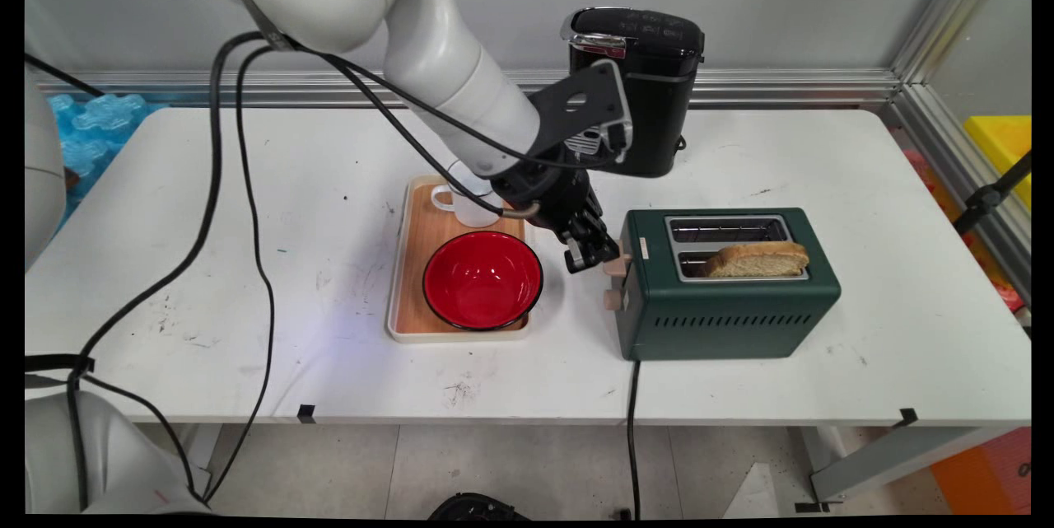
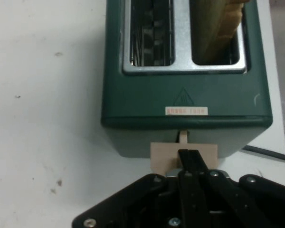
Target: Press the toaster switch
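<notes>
Gripper [image 1: 591, 254], fingers pressed together, tips on the toaster's [image 1: 729, 314] lever [image 2: 184, 156] at its left end. Tray [image 1: 401, 264] just left; bare table [image 1: 906, 248] right of the toaster. Bread [image 1: 757, 260] half sunk in the near slot.

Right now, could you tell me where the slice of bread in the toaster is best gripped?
Grip the bread slice by its crust edge standing above the toaster's nearer slot, coming straight down from above; only that top shows, and the slot walls block its sides.

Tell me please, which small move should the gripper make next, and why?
Probably press straight down. The gripper, fingers together, rests on top of the toaster's beige lever, which looks still raised, and the bread stands high in the near slot.
</notes>
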`<state>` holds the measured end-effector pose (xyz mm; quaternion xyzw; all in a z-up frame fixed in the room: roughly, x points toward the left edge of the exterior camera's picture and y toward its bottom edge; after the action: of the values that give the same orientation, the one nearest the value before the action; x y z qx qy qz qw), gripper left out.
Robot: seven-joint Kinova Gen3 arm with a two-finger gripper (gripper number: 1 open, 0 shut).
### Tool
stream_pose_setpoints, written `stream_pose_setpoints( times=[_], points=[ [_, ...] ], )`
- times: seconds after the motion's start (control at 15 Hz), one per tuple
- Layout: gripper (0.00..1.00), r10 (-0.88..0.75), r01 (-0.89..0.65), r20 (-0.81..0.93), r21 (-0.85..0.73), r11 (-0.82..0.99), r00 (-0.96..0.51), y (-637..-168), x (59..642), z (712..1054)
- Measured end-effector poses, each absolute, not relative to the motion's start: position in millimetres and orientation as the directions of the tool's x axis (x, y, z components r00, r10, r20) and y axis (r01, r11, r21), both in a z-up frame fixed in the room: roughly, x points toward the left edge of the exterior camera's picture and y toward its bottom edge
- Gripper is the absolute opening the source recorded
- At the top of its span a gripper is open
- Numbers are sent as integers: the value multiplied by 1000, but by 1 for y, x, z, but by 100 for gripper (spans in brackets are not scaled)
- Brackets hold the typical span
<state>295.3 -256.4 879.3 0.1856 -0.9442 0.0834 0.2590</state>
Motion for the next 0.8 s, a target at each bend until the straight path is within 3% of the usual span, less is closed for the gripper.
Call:
stream_pose_setpoints(
  times=[0.8],
  points=[
    [0, -308, -396, 508, -71, 916, -804, -260, 285, 846]
  ],
)
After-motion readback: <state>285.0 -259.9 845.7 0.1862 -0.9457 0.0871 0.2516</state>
